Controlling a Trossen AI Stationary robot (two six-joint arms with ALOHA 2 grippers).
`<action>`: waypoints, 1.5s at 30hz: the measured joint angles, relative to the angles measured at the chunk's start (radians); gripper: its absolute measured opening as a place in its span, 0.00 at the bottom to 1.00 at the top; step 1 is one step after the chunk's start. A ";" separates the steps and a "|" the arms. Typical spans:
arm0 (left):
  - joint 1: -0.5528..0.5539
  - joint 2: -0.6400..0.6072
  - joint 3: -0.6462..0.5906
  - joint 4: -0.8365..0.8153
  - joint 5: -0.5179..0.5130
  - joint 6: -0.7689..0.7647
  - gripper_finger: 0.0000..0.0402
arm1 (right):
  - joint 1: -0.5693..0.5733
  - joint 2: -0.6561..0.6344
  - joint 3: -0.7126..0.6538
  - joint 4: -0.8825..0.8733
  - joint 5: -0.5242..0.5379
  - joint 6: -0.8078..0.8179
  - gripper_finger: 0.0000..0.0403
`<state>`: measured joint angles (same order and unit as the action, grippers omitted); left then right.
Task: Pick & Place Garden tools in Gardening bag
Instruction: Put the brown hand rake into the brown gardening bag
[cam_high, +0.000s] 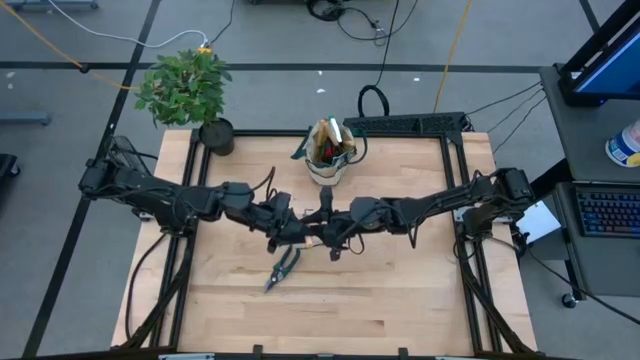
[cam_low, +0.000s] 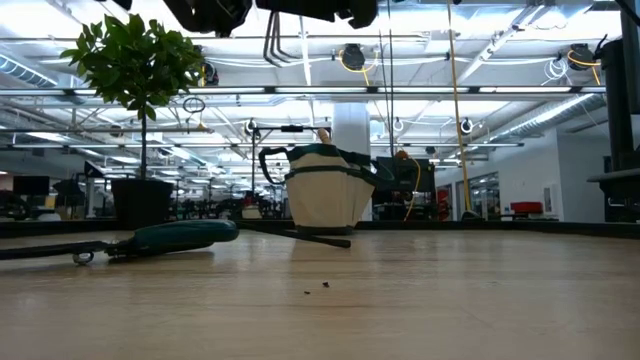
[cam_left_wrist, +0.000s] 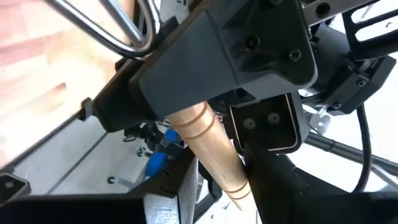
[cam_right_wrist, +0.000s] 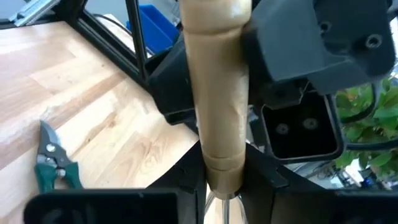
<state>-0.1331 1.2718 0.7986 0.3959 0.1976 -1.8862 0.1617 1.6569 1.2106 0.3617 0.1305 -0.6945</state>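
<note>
Above mid-table, the left gripper (cam_high: 283, 222) and right gripper (cam_high: 335, 232) meet, the left opening around and the right clamped on a wood-handled rake (cam_right_wrist: 219, 93) held off the wood, with the pruning shears (cam_high: 285, 268) lying just below them and the gardening bag (cam_high: 330, 157) standing behind.

A pale wooden table (cam_high: 400, 300) carries the gardening bag (cam_high: 330, 160) at twelve o'clock, a black plant pot (cam_high: 216, 137) at eleven, and green-handled pruning shears (cam_high: 284, 270) near centre.
</note>
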 joint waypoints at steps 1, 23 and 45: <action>0.004 0.001 -0.001 0.005 0.001 0.012 0.32 | -0.003 0.000 0.000 -0.005 0.001 0.005 0.15; 0.041 0.000 -0.002 0.012 0.054 0.141 0.33 | -0.020 -0.003 0.002 -0.040 0.052 0.046 0.15; 0.041 -0.009 0.000 0.073 0.056 0.216 0.80 | -0.047 -0.001 0.003 -0.079 0.058 0.115 0.14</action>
<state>-0.0924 1.2632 0.7982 0.4694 0.2534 -1.6703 0.1147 1.6562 1.2137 0.2826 0.1886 -0.5800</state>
